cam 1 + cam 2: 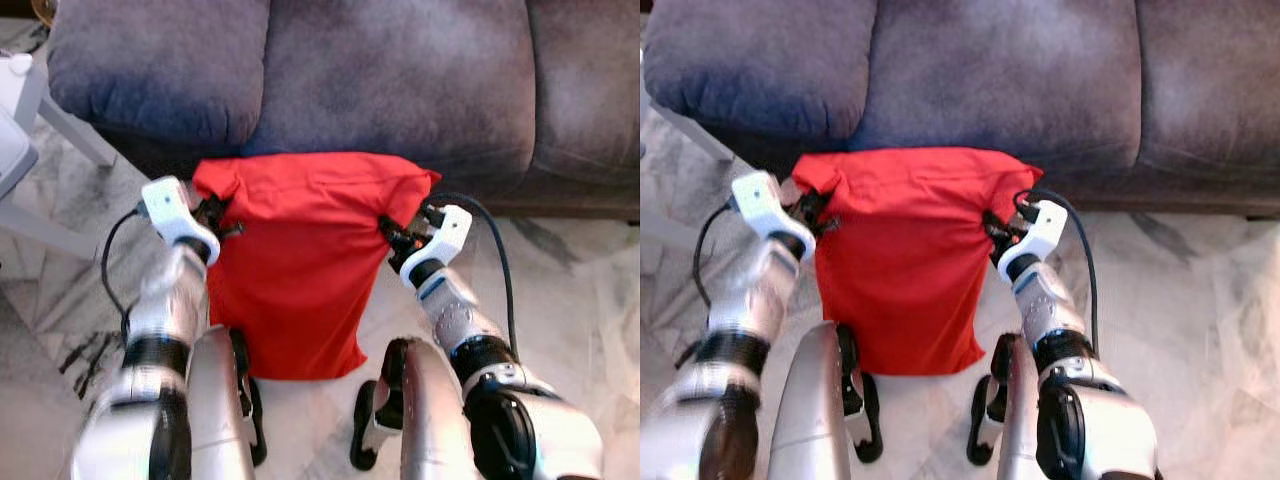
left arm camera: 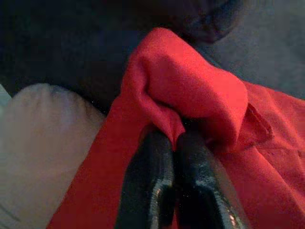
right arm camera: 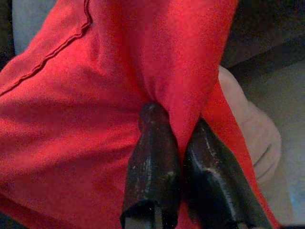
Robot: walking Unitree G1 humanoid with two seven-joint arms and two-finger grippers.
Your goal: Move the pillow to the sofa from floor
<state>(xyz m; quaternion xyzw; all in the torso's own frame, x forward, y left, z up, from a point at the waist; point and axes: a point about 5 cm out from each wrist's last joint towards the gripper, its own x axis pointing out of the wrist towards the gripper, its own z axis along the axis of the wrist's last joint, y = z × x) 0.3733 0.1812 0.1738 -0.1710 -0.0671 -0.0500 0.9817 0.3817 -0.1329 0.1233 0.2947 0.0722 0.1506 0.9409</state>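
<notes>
Both pincers, left pincer (image 1: pixel 222 222) and right pincer (image 1: pixel 392 237), are clamping the red pillow (image 1: pixel 300 260), lifting it before the sofa (image 1: pixel 400 80); placement is remaining.

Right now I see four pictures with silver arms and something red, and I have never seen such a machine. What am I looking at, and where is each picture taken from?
This is a humanoid robot in a home. The two wide pictures come from cameras in its head, looking down at its own silver arms and legs. In front of it stands a grey sofa on a marble floor. Between its arms hangs a red pillow, lifted in front of the sofa's edge. The left end effector pinches one upper corner and the right end effector pinches the other. The two close-up pictures come from cameras on the wrists, looking along each arm's black fingers: both pairs are shut on a fold of the red cloth. The pillow is not yet on the seat.
</notes>
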